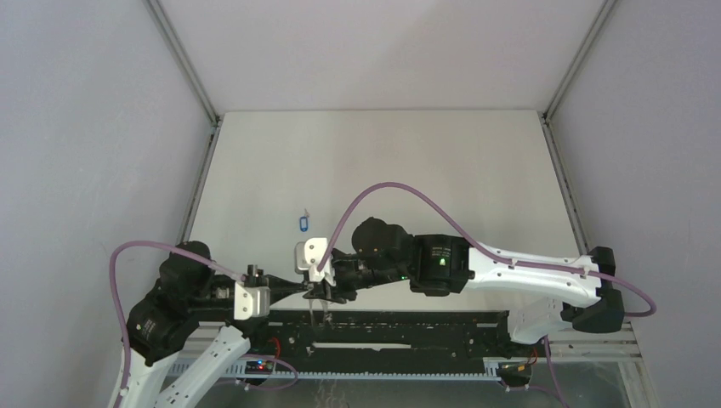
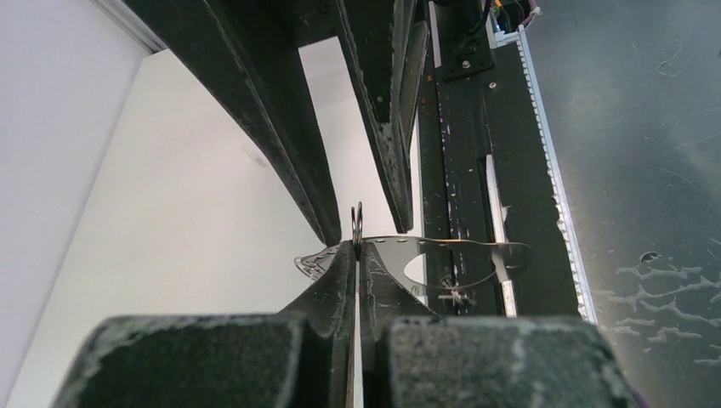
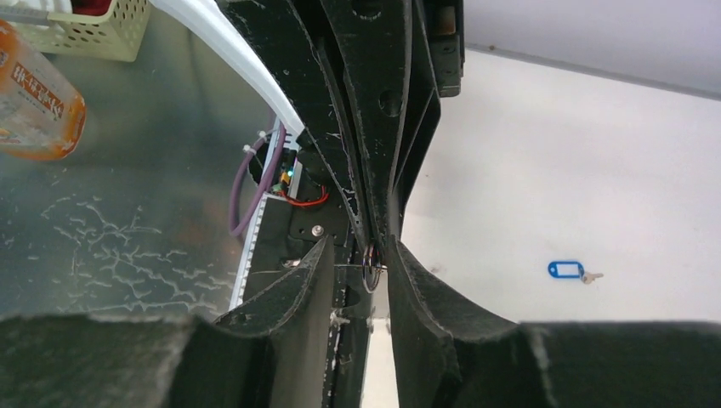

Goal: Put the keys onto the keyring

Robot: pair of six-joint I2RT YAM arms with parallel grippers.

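your left claw (image 2: 357, 252) sits closest to its wrist camera, its two pads pressed flat together and pinching the thin grey keyring (image 2: 480, 247) by its edge. from that grip the wire loop runs out to the claw's right side, over the black rail at the table's near edge. just past the left claw's tips one small ring (image 2: 357, 222) stands upright on the keyring. your right claw (image 3: 361, 252) comes in from the opposite side, its fingers parted and set one on each side of that small ring, with a gap visible on at least one side, so it grips nothing. the blue key (image 3: 565, 269) lies flat on the white table (image 3: 595, 170), well apart from both claws, off to the right of the right claw's fingers, its short silver blade pointing away from them. you cannot make out the black key.
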